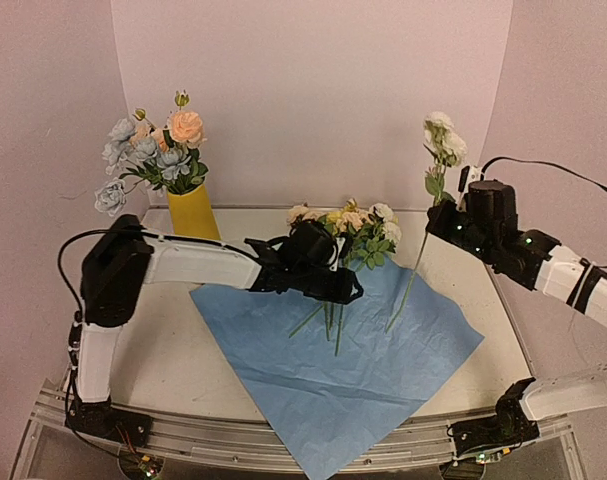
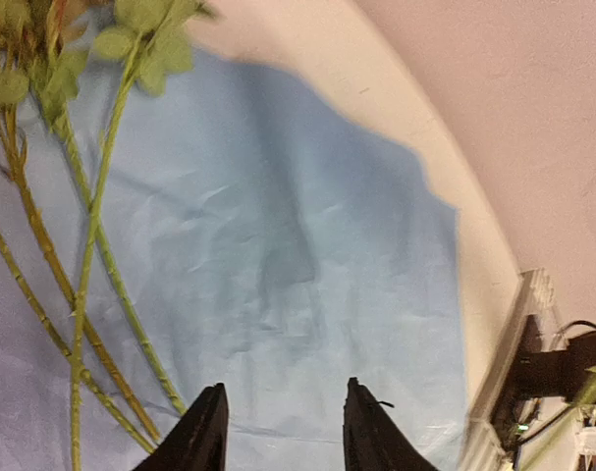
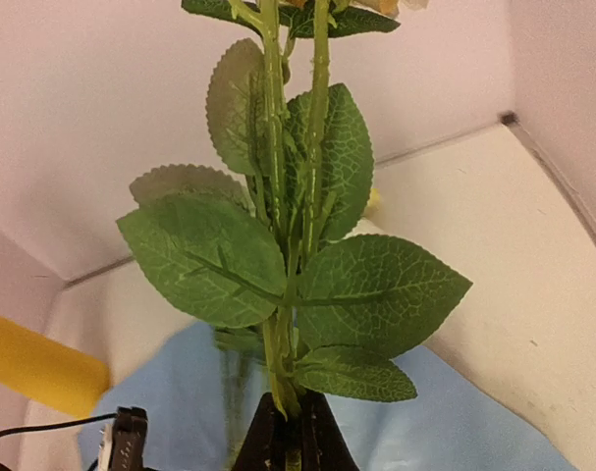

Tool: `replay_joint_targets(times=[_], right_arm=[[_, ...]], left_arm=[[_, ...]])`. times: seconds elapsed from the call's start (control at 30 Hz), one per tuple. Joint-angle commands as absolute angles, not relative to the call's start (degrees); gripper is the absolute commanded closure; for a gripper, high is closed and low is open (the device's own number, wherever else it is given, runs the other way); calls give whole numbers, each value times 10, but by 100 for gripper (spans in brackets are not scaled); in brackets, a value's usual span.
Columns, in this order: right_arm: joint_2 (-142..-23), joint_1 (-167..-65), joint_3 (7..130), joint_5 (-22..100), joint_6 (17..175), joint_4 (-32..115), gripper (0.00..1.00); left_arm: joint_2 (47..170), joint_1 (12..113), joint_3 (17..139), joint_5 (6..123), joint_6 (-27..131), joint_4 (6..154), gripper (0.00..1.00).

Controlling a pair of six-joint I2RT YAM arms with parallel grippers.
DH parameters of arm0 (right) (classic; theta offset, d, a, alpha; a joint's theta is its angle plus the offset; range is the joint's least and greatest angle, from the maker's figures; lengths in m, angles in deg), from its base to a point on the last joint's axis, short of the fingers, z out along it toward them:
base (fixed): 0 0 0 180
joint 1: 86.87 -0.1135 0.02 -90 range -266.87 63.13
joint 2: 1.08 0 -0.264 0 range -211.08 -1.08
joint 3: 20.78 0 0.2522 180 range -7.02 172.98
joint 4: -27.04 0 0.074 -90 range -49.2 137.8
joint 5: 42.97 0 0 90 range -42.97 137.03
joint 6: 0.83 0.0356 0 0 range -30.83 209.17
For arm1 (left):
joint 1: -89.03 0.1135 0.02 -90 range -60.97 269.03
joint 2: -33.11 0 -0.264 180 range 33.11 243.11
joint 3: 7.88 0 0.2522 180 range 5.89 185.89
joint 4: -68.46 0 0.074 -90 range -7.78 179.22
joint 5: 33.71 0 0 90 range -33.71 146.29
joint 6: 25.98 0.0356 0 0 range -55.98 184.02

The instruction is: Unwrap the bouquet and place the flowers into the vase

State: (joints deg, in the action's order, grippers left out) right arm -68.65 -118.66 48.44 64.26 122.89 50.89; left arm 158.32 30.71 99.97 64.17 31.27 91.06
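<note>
Right gripper (image 3: 292,432) pinching white-flowered stem (image 3: 294,294) upright, far right. Left gripper (image 2: 284,394) hovering part-open, empty, over blue paper (image 1: 333,370) beside loose flowers (image 1: 348,225). Stem needing high carry across, tip lowering straight into yellow vase (image 1: 193,212), seemingly crowded with other blooms (image 1: 153,150).

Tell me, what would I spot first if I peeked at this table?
A big blue paper sheet lies spread across the middle of the table. On the right, the right gripper holds white roses up by the stem. At the back left stands a yellow vase with pale blue and peach blooms.
</note>
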Motion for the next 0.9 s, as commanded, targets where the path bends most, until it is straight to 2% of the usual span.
replay_joint_targets(times=[0.0,0.03,0.13,0.27,0.37,0.53,0.73,0.87], right_arm=[[-672,-1187,486,484,1143,379,100],[-665,-1187,481,436,1137,347,100],[-655,-1187,461,369,1132,278,100],[-650,-1189,438,283,1130,198,100],[-649,-1194,426,229,1121,157,100],[-652,-1221,424,199,1100,145,100],[-654,-1237,426,198,1097,147,100],[-653,-1243,422,192,1094,147,100]], left_arm=[[1425,292,913,684,342,744,55],[1393,285,887,687,355,723,49],[1361,276,884,698,379,710,41],[1348,274,900,732,387,688,40],[1326,277,907,659,401,688,37],[1336,290,963,658,404,689,33],[1335,297,992,647,405,688,33],[1325,300,997,644,410,688,40]])
